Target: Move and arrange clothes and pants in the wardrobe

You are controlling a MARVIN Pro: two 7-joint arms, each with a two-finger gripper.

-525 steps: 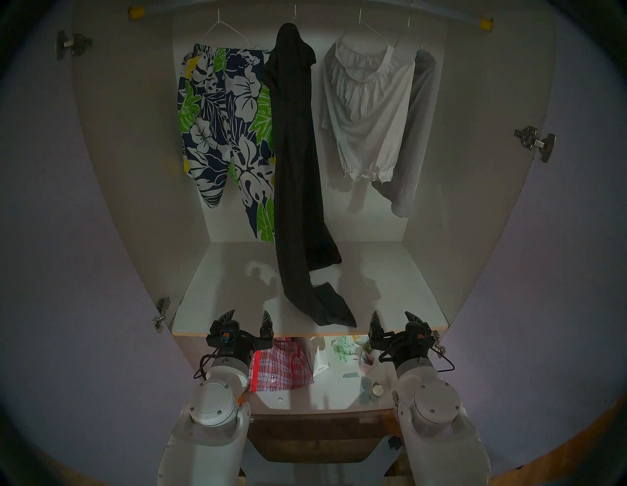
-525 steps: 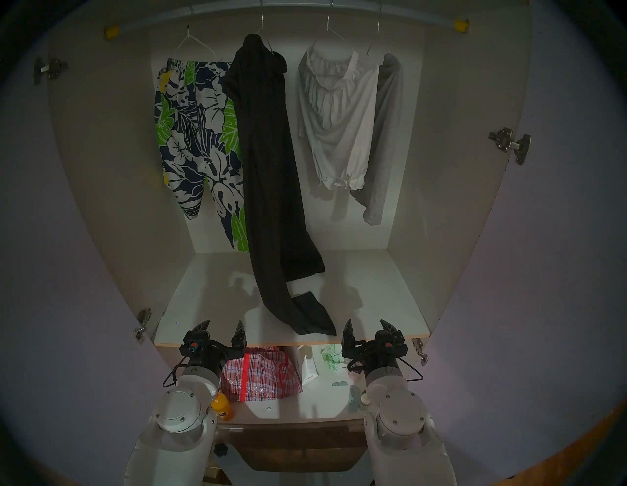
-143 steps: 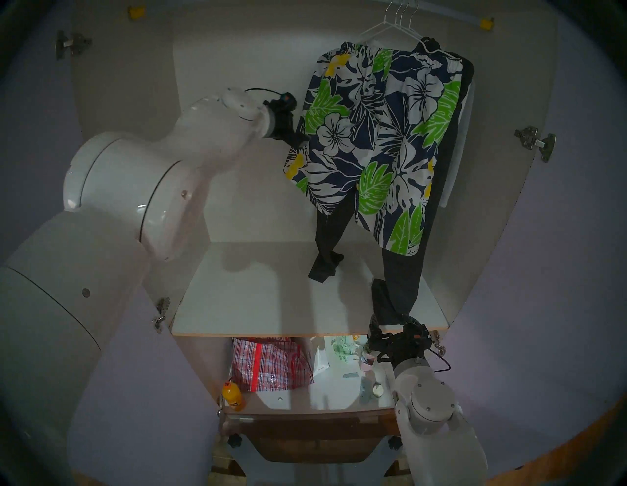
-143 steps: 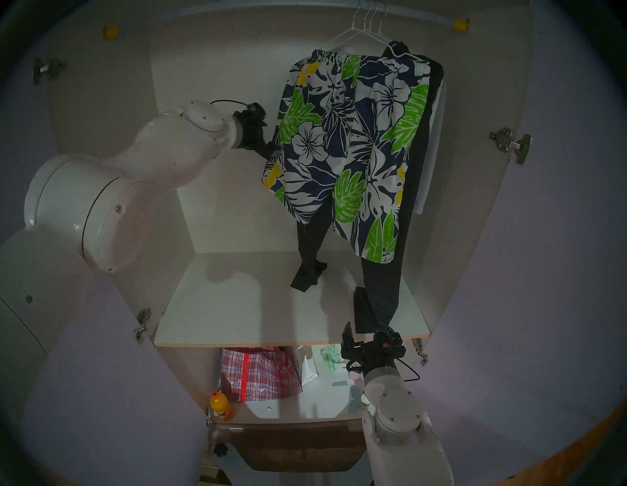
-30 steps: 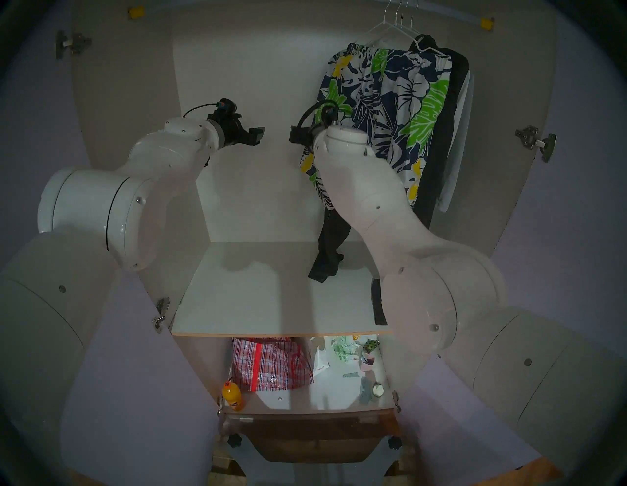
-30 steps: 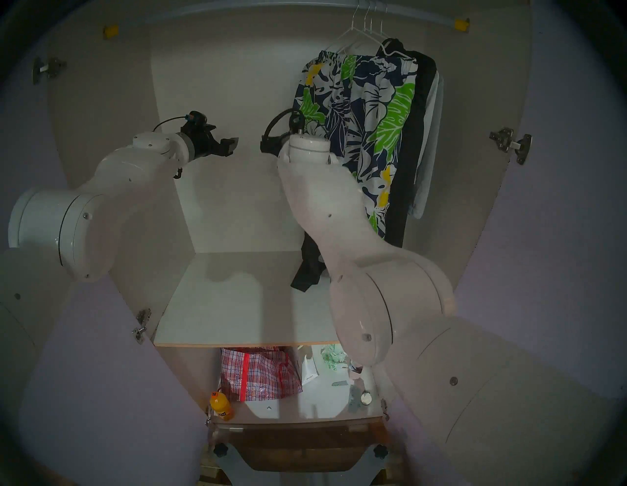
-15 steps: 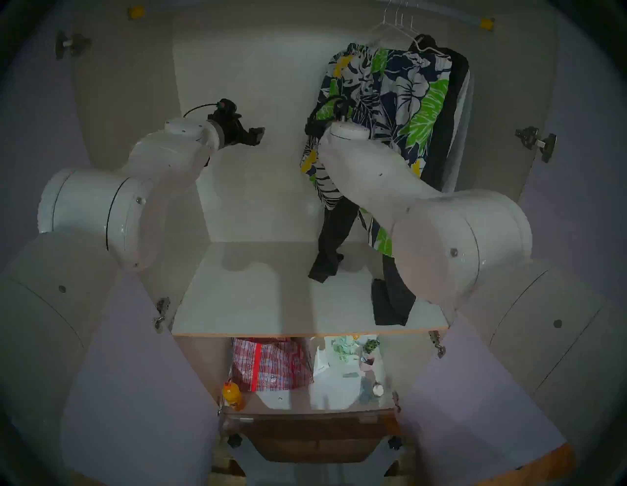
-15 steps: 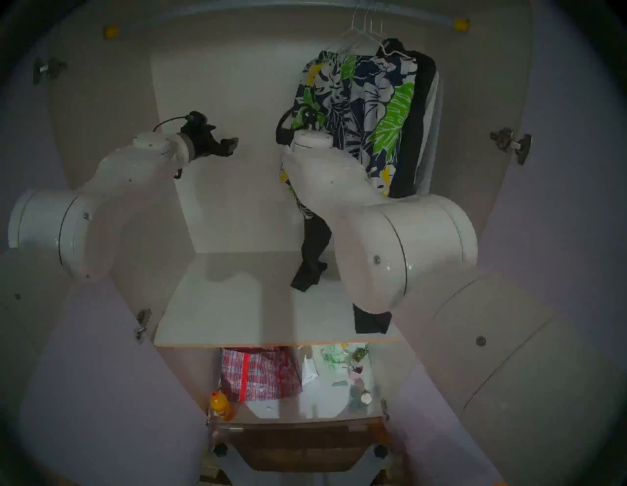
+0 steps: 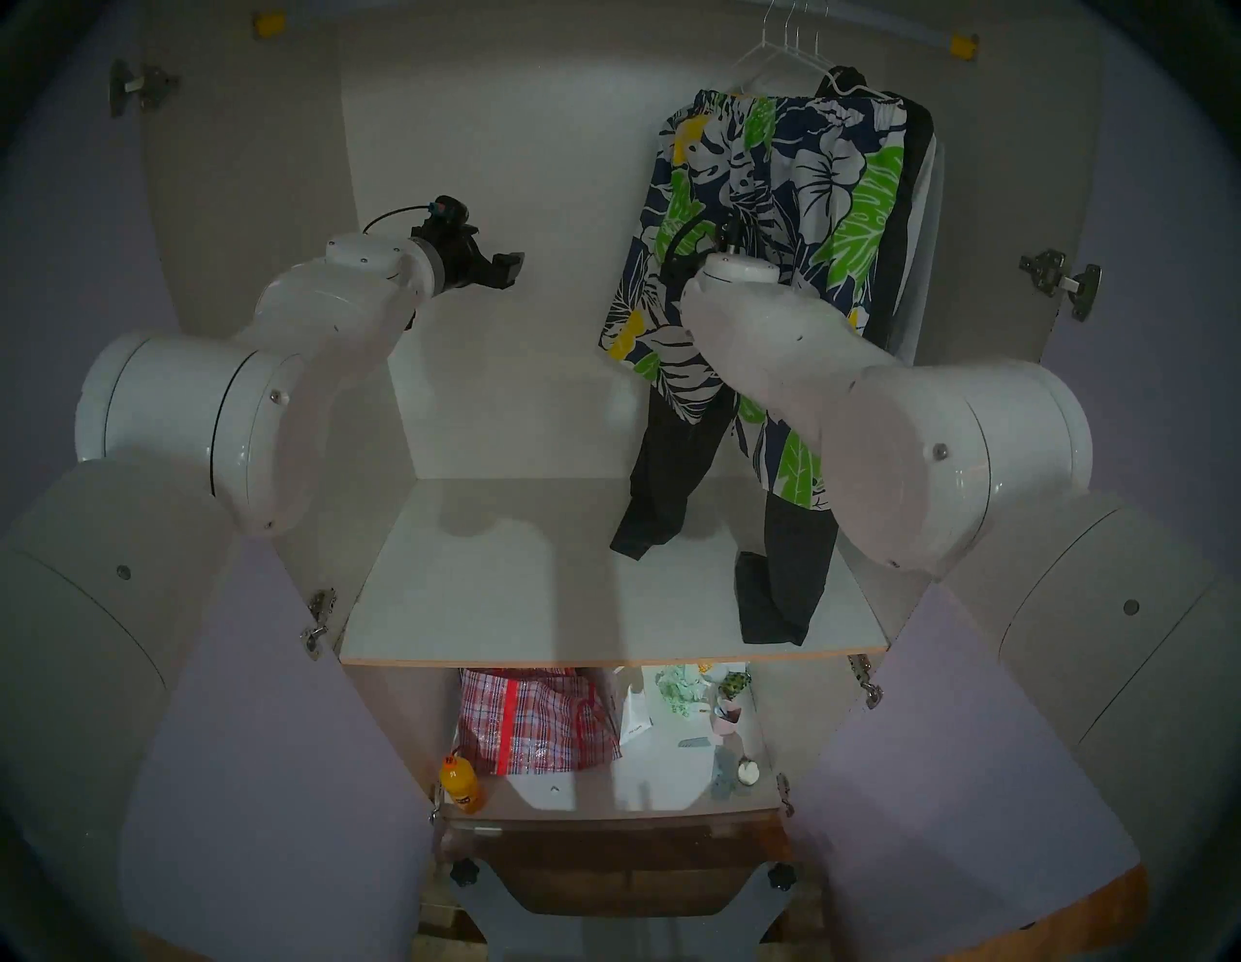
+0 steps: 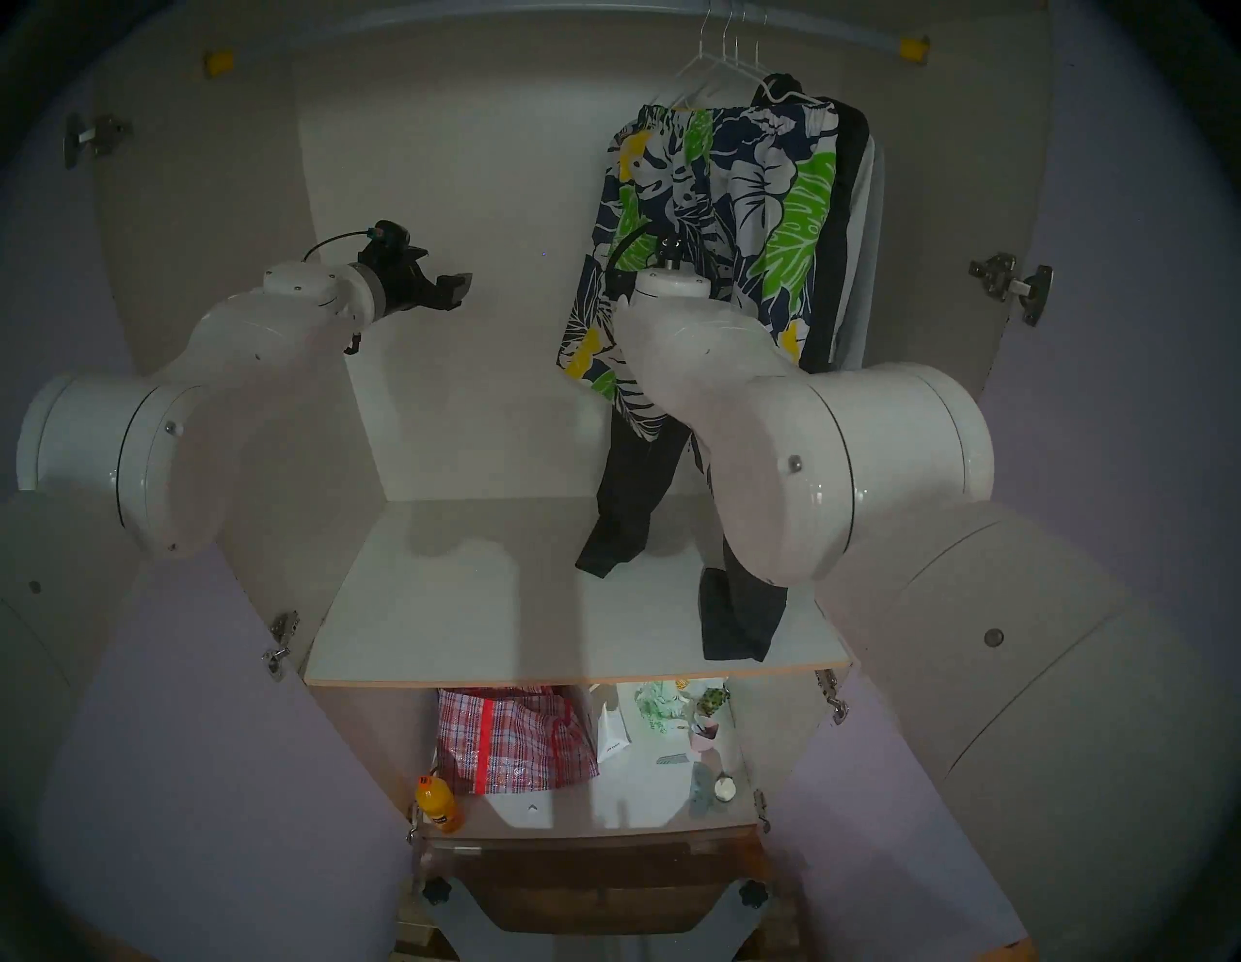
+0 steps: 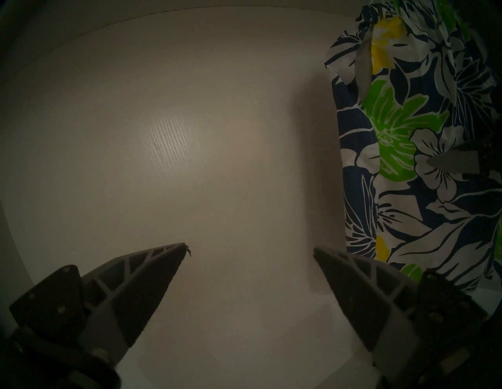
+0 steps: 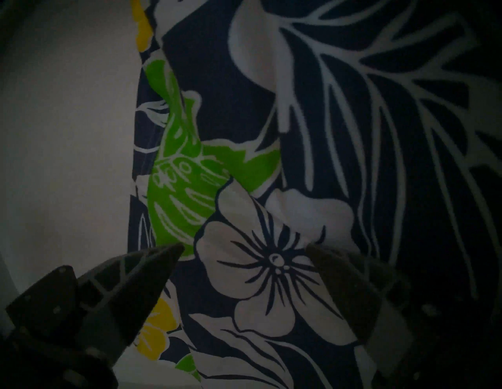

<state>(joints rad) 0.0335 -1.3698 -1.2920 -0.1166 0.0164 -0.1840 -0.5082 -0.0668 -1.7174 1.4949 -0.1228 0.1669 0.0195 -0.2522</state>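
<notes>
All the hangers (image 9: 792, 40) are bunched at the right end of the wardrobe rail (image 9: 873, 20). The floral shorts (image 9: 806, 181) hang in front. The black trousers (image 9: 786, 571) hang behind them, legs pooled on the white shelf (image 9: 503, 604). A strip of the white blouse (image 9: 925, 222) shows at the far right. A strip of the grey garment shows beside it. My right gripper (image 12: 244, 250) is open, its fingertips close against the shorts (image 12: 271, 258), a white flower between them. My left gripper (image 9: 512, 265) is open and empty, left of the shorts (image 11: 421, 135), facing the back wall.
The lilac doors (image 9: 268, 739) stand open on both sides, with metal hinges (image 9: 1061, 282). Under the shelf are a red plaid bag (image 9: 537, 719), an orange bottle (image 9: 461, 782) and small items (image 9: 712, 698). The left half of the rail holds nothing.
All four garments went from spread along the rail to bunched at its right end. In the last second my right arm rose and moved right onto the shorts. The left arm stayed still.
</notes>
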